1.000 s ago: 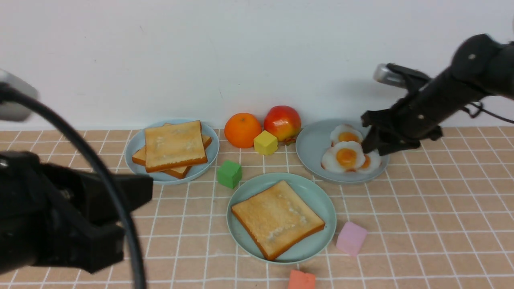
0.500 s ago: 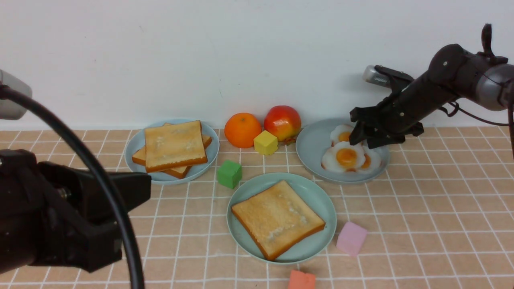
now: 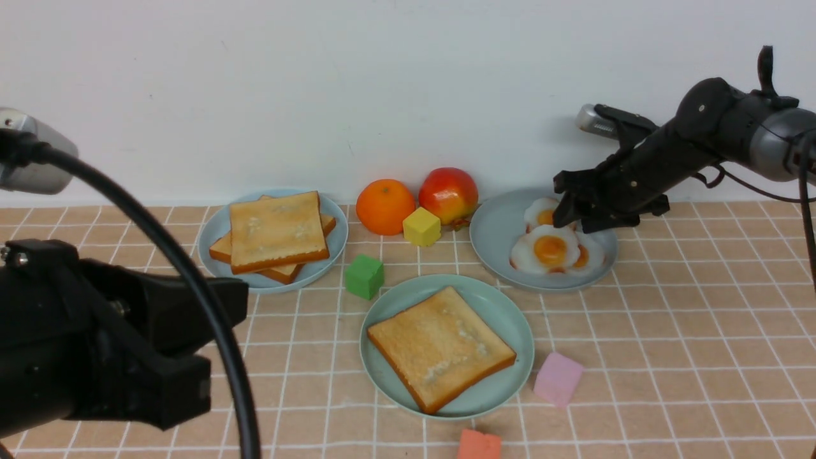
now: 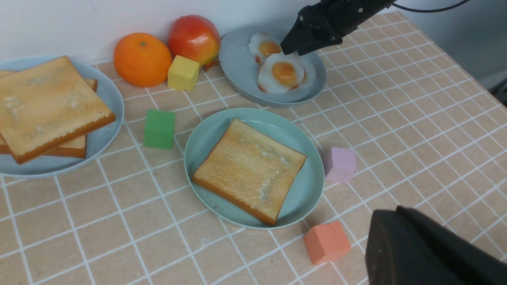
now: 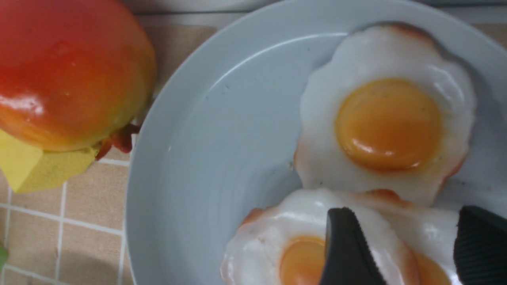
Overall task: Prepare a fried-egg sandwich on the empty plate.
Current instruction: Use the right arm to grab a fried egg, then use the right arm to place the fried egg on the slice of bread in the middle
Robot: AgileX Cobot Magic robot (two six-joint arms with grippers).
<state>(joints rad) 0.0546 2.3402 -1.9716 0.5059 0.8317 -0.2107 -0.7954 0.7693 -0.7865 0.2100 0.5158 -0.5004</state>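
The mint-green plate (image 3: 510,306) sits at table centre with one toast slice (image 3: 440,347) on it; both also show in the left wrist view, plate (image 4: 307,186) and toast (image 4: 249,170). Two more toast slices (image 3: 275,233) are stacked on a light-blue plate (image 3: 217,229) at the left. Three fried eggs (image 3: 548,250) overlap on a grey-blue plate (image 3: 494,236) at the right. My right gripper (image 3: 577,217) is open just above the eggs. In the right wrist view it (image 5: 412,241) straddles the white of the near eggs (image 5: 285,245). My left gripper (image 4: 416,245) hangs well above the table at the front left, nothing seen in it.
An orange (image 3: 385,206), an apple (image 3: 448,194) and a yellow cube (image 3: 421,227) stand at the back between the plates. A green cube (image 3: 364,276) lies left of the mint plate, a pink cube (image 3: 558,378) right of it, an orange-red cube (image 3: 479,445) in front.
My right gripper has moved left and a little down, from the egg plate's right edge to over the eggs. My left arm has shifted slightly.
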